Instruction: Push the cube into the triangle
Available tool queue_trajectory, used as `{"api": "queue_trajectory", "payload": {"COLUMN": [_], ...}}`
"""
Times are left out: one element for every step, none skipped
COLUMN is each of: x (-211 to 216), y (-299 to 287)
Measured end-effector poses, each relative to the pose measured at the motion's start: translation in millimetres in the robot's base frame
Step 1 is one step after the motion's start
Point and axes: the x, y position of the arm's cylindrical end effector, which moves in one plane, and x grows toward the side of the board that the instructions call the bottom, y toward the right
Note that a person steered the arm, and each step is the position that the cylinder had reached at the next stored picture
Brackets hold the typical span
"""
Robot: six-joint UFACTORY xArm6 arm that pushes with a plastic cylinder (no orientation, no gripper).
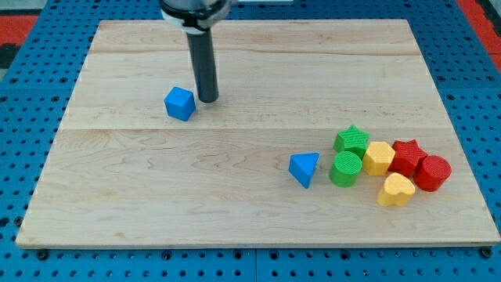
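A blue cube (180, 103) lies on the wooden board (156, 188) at the upper left of centre. My tip (208, 100) stands just to the cube's right, a small gap apart from it. A blue triangle (304, 168) lies well off toward the view's lower right, at the left end of a cluster of blocks.
Right of the triangle sit a green cylinder (345, 169), a green star-like block (351, 140), a yellow hexagon (379, 157), a yellow heart (396, 189), a red star (406, 153) and a red cylinder (432, 173). Blue pegboard surrounds the board.
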Motion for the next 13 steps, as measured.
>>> {"api": "queue_trajectory", "payload": {"x": [-17, -26, 1, 16, 42, 74, 84, 106, 129, 151, 158, 154, 124], "y": [-74, -99, -116, -131, -113, -40, -92, -114, -23, 66, 20, -55, 32]}}
